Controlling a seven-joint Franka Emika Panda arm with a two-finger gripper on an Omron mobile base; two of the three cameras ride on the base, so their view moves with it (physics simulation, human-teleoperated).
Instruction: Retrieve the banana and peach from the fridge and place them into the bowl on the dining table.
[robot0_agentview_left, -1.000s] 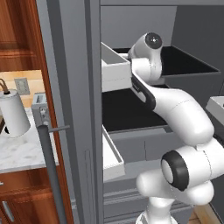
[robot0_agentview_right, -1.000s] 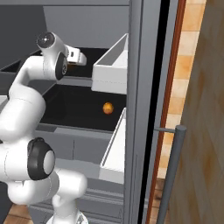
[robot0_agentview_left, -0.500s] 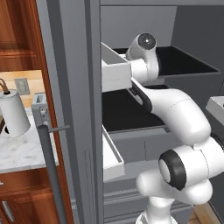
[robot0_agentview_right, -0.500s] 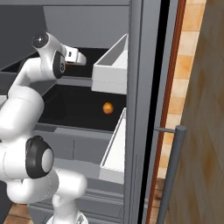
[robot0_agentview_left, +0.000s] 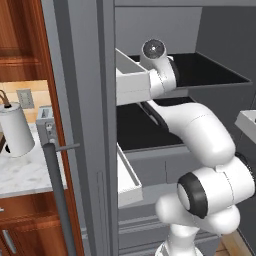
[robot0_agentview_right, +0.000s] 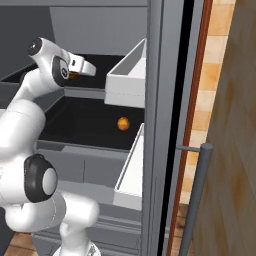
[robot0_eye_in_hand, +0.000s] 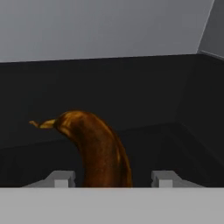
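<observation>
Grey fridge (robot0_agentview_left: 85, 125) stands open in the left base view, wooden cabinets (robot0_agentview_left: 20, 45) beside it.

From the right base view, the gripper (robot0_agentview_right: 90, 68) reaches over the upper shelf; the peach (robot0_agentview_right: 123, 123) lies on the lower shelf, near its door-side edge.

Along the hand, the banana (robot0_eye_in_hand: 98, 151) stands between spread fingers (robot0_eye_in_hand: 61, 178) — not yet pinched. Its curved skin could slip out sideways as they squeeze.
</observation>
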